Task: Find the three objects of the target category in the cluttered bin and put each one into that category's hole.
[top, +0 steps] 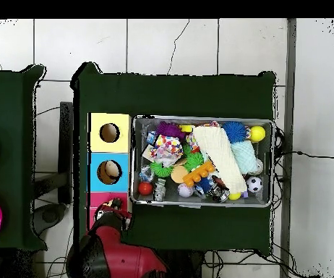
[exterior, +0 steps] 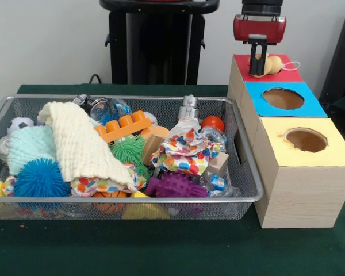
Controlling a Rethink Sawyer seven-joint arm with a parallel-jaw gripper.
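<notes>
The hand (exterior: 259,72) is hanging over the red-topped box (exterior: 241,64), pinching a pale tan toy (exterior: 271,64) just beside its fingertips (hole hidden beneath); centre first, then let go gently.

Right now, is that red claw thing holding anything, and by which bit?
The gripper is over the red-topped box with a pale tan toy at its fingers, but whether it grips the toy cannot be told.
</notes>
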